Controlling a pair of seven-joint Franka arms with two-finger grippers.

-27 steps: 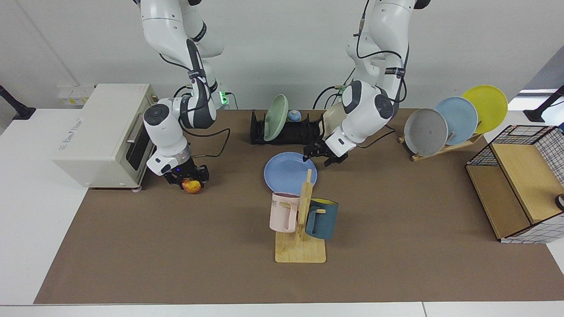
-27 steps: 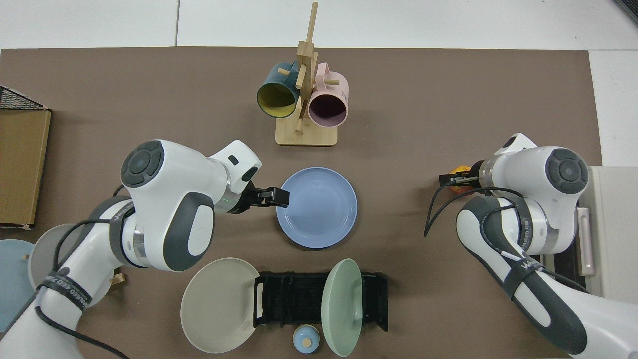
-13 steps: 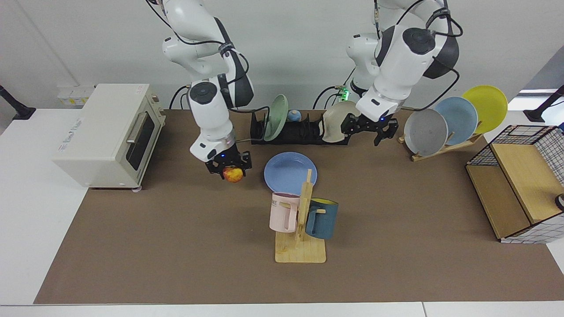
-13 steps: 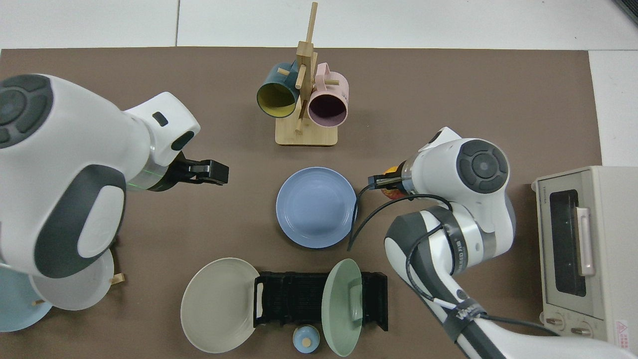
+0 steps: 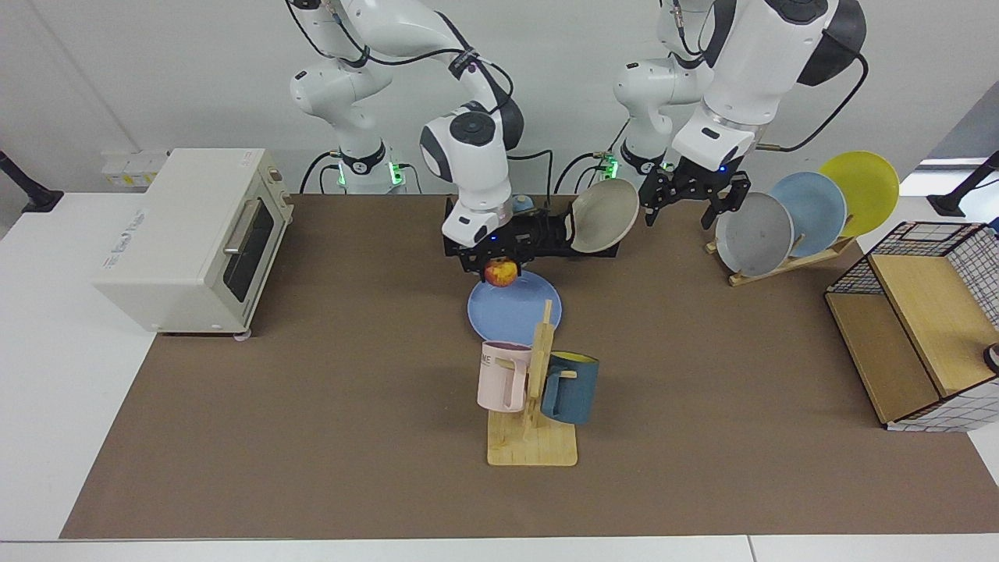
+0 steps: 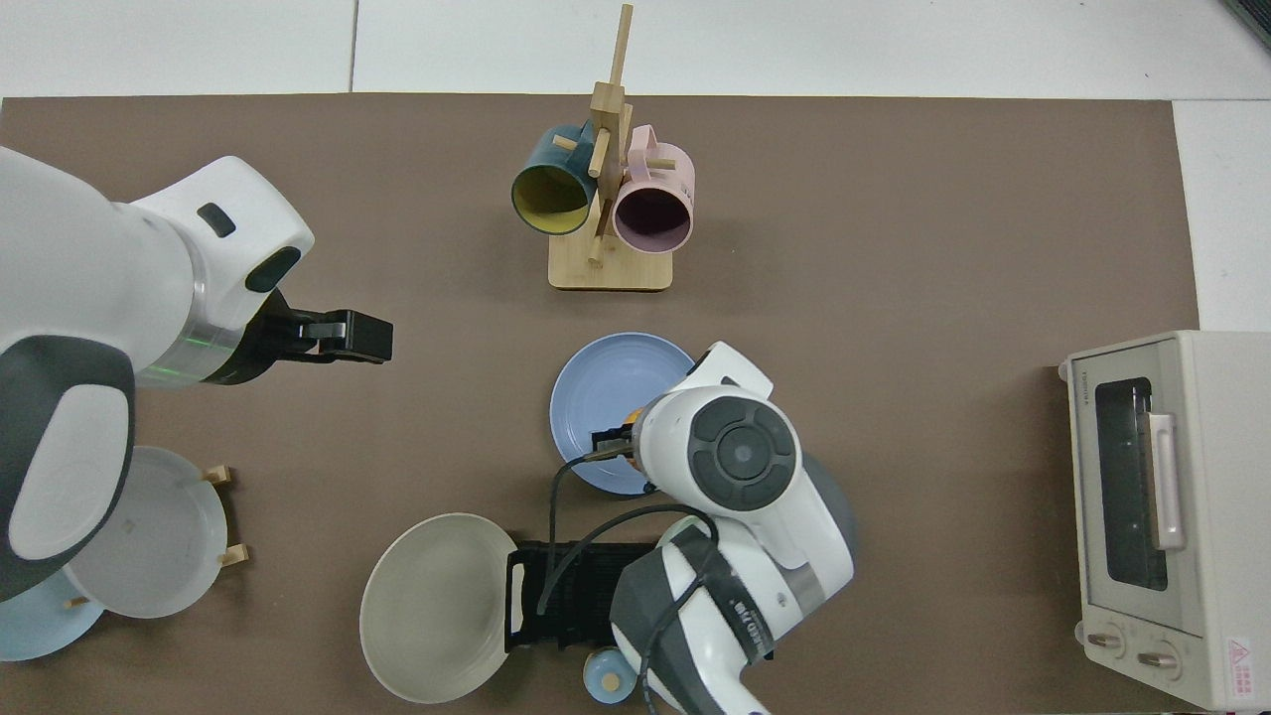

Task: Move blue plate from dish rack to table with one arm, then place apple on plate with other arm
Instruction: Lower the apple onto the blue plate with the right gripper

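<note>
The blue plate lies flat on the brown table, in front of the black dish rack. My right gripper is shut on the red-and-yellow apple, which hangs over the plate's middle. From above, the right wrist covers that gripper and only a sliver of the apple shows. My left gripper hangs open and empty, raised, between the dish rack and the wooden plate rack.
A beige plate leans at the dish rack's end. A wooden mug stand with pink and teal mugs stands just in front of the blue plate. Toaster oven at one side; wooden plate rack and wire basket at the other.
The right arm carried the apple from beside the toaster across to above the blue plate. The left gripper rose and drew back toward the wooden plate rack.
</note>
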